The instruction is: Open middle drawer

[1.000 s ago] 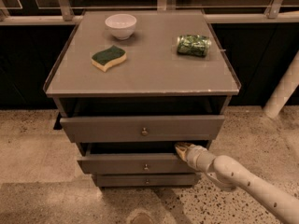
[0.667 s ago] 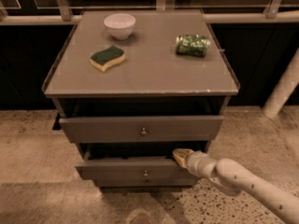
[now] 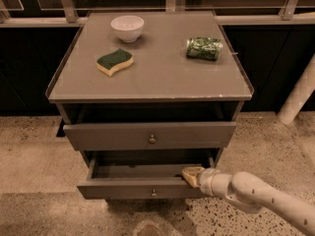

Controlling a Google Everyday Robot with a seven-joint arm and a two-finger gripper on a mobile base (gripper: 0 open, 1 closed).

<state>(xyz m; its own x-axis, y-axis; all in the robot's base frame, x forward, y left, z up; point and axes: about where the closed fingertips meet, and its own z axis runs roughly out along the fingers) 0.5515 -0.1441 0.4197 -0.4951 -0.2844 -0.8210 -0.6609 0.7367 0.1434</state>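
Observation:
The middle drawer (image 3: 128, 188) is a grey front with a small brass knob (image 3: 154, 193). It stands pulled out from the cabinet, and its dark inside (image 3: 147, 170) shows. My gripper (image 3: 192, 176), on a white arm (image 3: 256, 195) coming from the lower right, rests at the top edge of this drawer's front, near its right end. The top drawer (image 3: 150, 134) above it has its own knob (image 3: 152, 139) and stands slightly out. The bottom drawer is hidden under the middle one.
On the grey cabinet top (image 3: 162, 77) are a white bowl (image 3: 127, 27), a green and yellow sponge (image 3: 114, 62) and a green can lying on its side. A white pipe (image 3: 298, 97) stands at the right. The floor is speckled stone.
The middle drawer has slid out towards the camera, showing more of its inside. My gripper has moved the same way with its front edge.

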